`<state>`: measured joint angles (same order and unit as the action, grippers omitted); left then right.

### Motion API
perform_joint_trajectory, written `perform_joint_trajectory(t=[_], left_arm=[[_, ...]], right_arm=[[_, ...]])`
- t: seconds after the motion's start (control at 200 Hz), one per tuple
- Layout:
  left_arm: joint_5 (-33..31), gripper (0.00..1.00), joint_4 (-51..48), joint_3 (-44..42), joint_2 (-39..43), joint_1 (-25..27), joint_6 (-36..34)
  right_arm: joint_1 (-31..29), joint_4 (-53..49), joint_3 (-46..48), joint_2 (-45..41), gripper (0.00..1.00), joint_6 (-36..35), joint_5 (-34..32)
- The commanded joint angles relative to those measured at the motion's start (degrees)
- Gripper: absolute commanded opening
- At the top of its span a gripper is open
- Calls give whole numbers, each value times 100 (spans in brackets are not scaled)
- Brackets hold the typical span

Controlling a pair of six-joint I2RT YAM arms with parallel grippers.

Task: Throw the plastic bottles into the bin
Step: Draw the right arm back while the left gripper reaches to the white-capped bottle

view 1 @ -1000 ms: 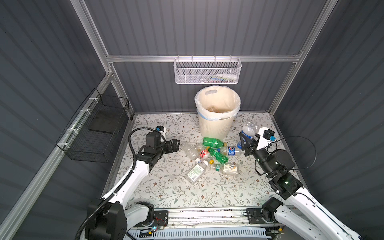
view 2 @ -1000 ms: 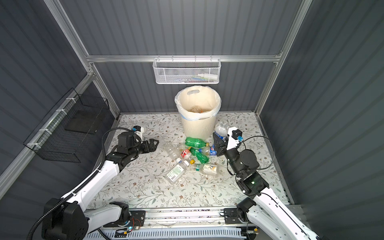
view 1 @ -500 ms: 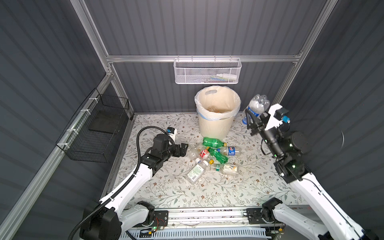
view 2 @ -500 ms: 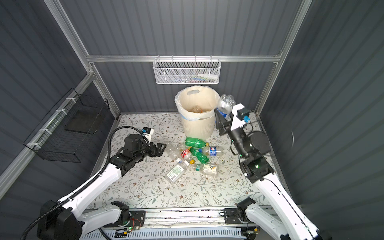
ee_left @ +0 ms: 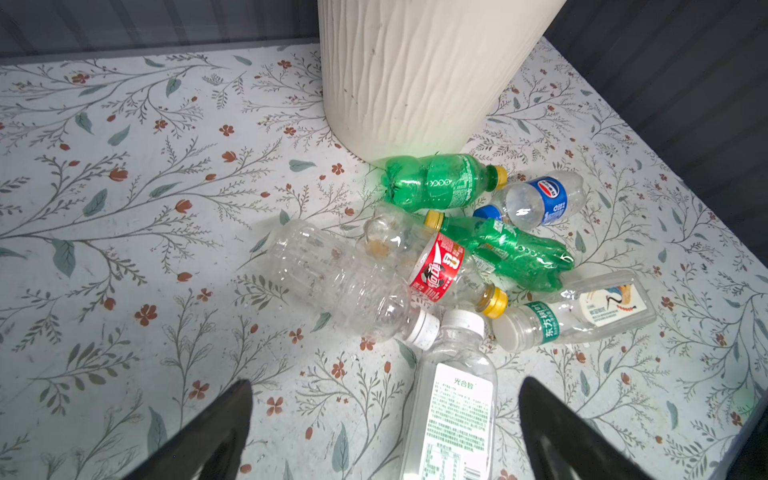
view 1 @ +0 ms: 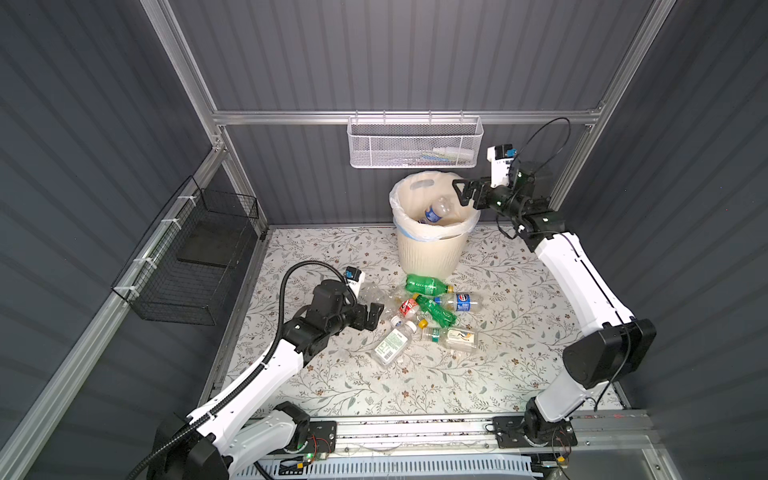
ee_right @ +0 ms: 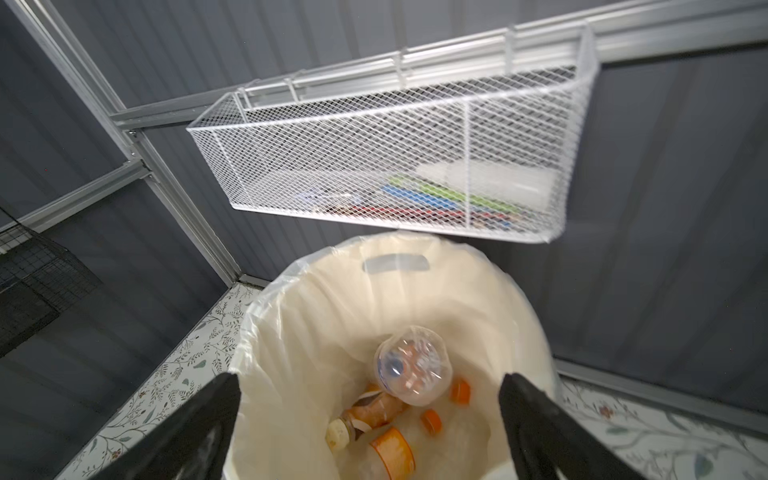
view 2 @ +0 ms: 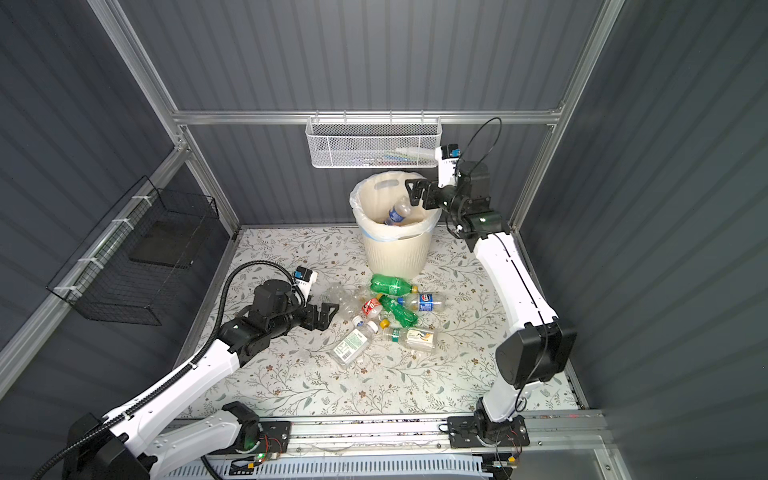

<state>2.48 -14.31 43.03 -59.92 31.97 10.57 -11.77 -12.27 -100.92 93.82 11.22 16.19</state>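
Your top views: bright, even overhead light, soft shadows; your right wrist view: bin [ee_right: 478, 299], mesh basket [ee_right: 395, 166] motion-blurred.

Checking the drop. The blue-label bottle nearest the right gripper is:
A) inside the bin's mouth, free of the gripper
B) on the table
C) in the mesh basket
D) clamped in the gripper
A: the blue-label bottle lies within the rim of the bin, and the right gripper above it is open and empty.

Seven bottles [view 1: 390, 345] on the table [view 1: 324, 374], one bin [view 1: 428, 253].
Two green bottles [view 1: 426, 286], five clear bottles [ee_left: 345, 282]; inside the bin one blue-labelled bottle [view 1: 436, 211] and perhaps three orange-labelled bottles [ee_right: 392, 455], blurred; one white mesh basket [view 1: 413, 143], one black wire basket [view 1: 187, 266].
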Motion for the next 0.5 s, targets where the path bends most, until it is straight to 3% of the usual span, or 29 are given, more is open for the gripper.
perform_joint_trajectory(t=[0.0, 0.49], left_arm=[[-47, 100, -189, 9, -150, 70, -132], [-506, 100, -426, 107, -872, 1030, -181]], right_arm=[[218, 535, 444, -644, 99, 521, 113], [910, 942, 2466, -1922, 99, 747, 91]])
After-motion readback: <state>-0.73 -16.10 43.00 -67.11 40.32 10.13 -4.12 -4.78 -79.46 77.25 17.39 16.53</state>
